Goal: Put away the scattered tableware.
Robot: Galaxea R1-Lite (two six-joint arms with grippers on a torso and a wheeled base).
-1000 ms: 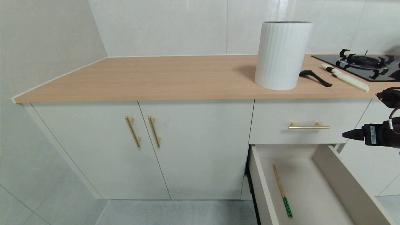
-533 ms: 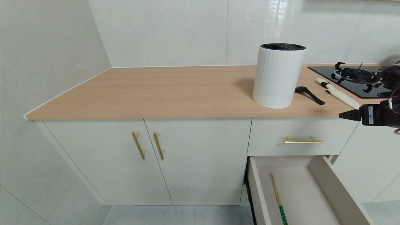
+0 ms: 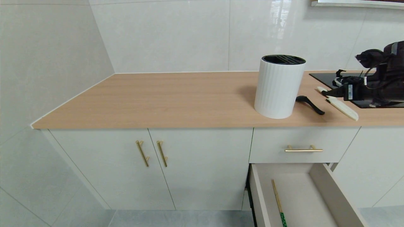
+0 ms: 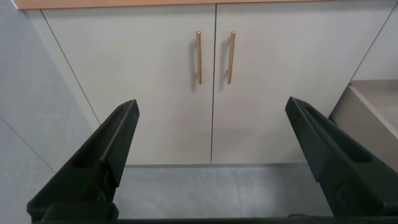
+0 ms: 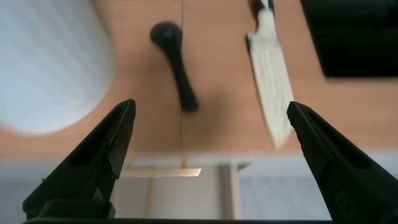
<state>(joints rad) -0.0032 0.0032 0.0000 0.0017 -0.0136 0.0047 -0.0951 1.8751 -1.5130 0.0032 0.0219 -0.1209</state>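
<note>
Wood-toned countertop (image 3: 176, 97) runs across the middle of the head view, and most of the tidying looks undone. Only a pair of chopsticks (image 3: 277, 200) lies in the open drawer (image 3: 331, 192) at the lower right of the frame, close along its left wall, and the rest of the drawer floor that shows is bare. Two pieces lie out on the counter at the right of the frame. A black spoon-like utensil (image 3: 311, 105) is just beside the white ribbed holder (image 3: 279, 88), and a pale-bladed knife (image 3: 342, 108) lies a little further right, near the counter's front edge and beside the black hob (image 3: 325, 78). The holder stands upright, and nothing sticks out of its slotted black top. The right gripper (image 3: 328, 92) hovers above the counter at the right edge of the frame, over the knife. Its wrist view shows the jaws spread wide and empty, with utensil and knife both on the counter below them. The left gripper (image 4: 210, 104) is likewise released and holds nothing, low in front of the closed cabinet doors (image 4: 155, 93). By my reading, the knife or the utensil is next to collect, and the drawer is not yet shut.
</note>
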